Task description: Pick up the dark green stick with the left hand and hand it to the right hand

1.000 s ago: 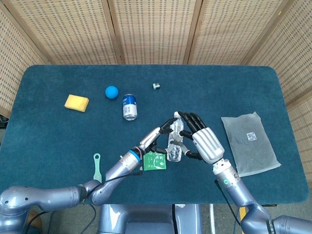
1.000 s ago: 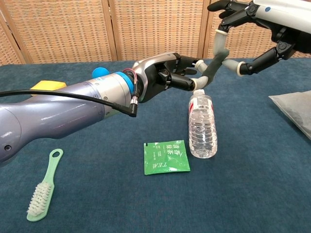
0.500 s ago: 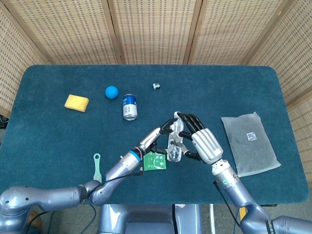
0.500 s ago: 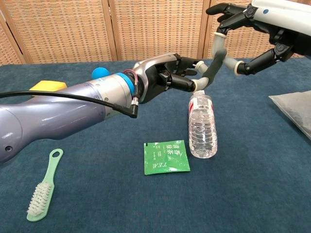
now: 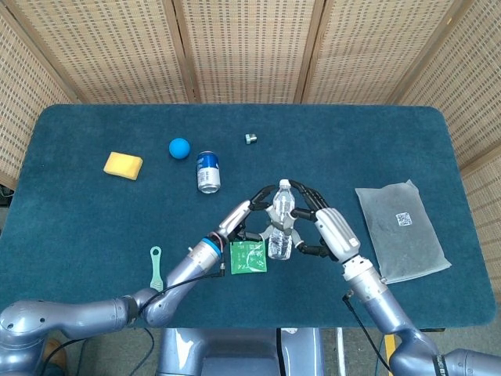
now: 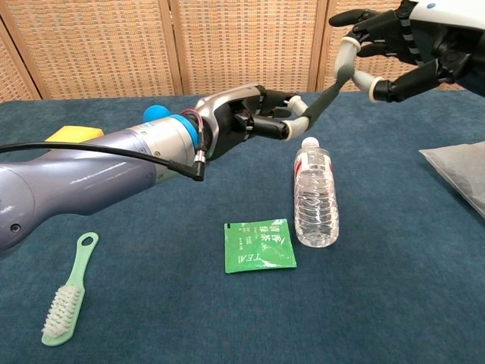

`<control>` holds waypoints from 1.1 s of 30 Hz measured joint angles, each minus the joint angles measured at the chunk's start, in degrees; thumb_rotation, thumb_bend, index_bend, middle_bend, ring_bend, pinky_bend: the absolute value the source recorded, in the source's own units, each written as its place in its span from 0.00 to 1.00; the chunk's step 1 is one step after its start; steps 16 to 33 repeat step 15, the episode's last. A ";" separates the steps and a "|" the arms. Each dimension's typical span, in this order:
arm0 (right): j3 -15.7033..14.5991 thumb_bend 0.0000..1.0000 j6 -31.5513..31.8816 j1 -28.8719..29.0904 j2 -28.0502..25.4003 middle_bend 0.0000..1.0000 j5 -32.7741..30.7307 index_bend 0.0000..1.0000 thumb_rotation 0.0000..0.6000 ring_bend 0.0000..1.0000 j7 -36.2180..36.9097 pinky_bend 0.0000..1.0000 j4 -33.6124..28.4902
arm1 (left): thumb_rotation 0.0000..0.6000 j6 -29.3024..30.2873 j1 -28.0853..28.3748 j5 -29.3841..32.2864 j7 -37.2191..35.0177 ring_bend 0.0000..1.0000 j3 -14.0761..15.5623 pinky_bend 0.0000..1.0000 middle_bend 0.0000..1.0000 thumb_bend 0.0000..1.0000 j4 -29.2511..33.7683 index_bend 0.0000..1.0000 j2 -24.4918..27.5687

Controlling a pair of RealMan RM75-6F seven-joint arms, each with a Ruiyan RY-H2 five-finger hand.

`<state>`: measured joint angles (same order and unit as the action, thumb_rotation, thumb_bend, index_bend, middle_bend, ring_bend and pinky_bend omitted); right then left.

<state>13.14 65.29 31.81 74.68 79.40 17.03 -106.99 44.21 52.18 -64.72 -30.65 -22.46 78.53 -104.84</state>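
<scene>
- The dark green stick (image 6: 324, 92) is being held aloft at upper centre of the chest view, above the water bottle (image 6: 316, 199), so both hands can be reached.
- Its lower end is being pinched by the left hand (image 6: 250, 121); its upper end is being clamped by the right hand (image 6: 402, 53), judged mid-handover.
- "TEA" is being read on the green sachet (image 6: 259, 246); a QR code is being shown on the grey pouch (image 5: 401, 229).
</scene>
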 measured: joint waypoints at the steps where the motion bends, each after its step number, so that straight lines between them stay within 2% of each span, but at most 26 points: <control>1: 0.14 1.00 -0.20 -0.06 -0.27 0.00 -0.29 0.92 1.00 0.00 1.17 0.00 -0.14 | 1.00 -0.01 -0.22 0.10 -0.17 0.00 -0.04 0.00 0.00 0.50 -0.24 0.77 0.30; 6: 0.90 1.00 -0.95 -0.53 -1.96 0.00 -1.43 0.92 1.00 0.00 6.11 0.00 -0.20 | 1.00 -0.03 -1.28 0.33 -0.80 0.00 -0.08 0.00 0.00 0.50 -1.11 0.77 2.01; 15: 1.19 1.00 -0.39 -1.73 -3.66 0.00 -1.71 0.92 1.00 0.00 9.01 0.00 1.11 | 1.00 0.35 -5.07 -0.02 -3.13 0.00 0.40 0.00 0.00 0.50 -3.05 0.77 8.00; 33: 1.19 1.00 -0.39 -1.73 -3.66 0.00 -1.71 0.92 1.00 0.00 9.01 0.00 1.11 | 1.00 0.35 -5.07 -0.02 -3.13 0.00 0.40 0.00 0.00 0.50 -3.05 0.77 8.00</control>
